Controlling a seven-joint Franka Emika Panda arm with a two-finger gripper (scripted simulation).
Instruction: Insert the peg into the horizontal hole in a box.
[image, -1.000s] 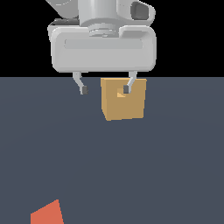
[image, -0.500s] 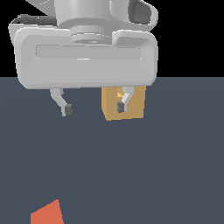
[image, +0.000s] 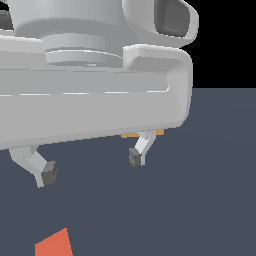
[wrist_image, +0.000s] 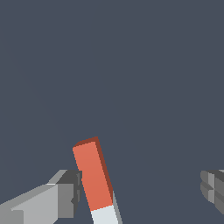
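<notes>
The peg (wrist_image: 92, 175) is an orange-red bar with a white end, lying flat on the dark floor. In the wrist view it lies between my fingertips, close beside one finger (wrist_image: 65, 194) and far from the other (wrist_image: 214, 190). My gripper (wrist_image: 140, 192) is open and holds nothing. In the exterior view the gripper (image: 91, 166) hangs above the floor, and a corner of the peg (image: 54, 244) shows low at that view's left. Only a thin tan sliver of the box (image: 142, 133) shows under the hand. The hole is hidden.
The grey hand body (image: 90, 100) fills the upper part of the exterior view and blocks most of what lies behind it. Dark flat floor (image: 210, 200) stretches around the peg.
The gripper has come much closer to the exterior camera and toward the peg. It now looms large and covers nearly all of the box. Its fingers stay spread.
</notes>
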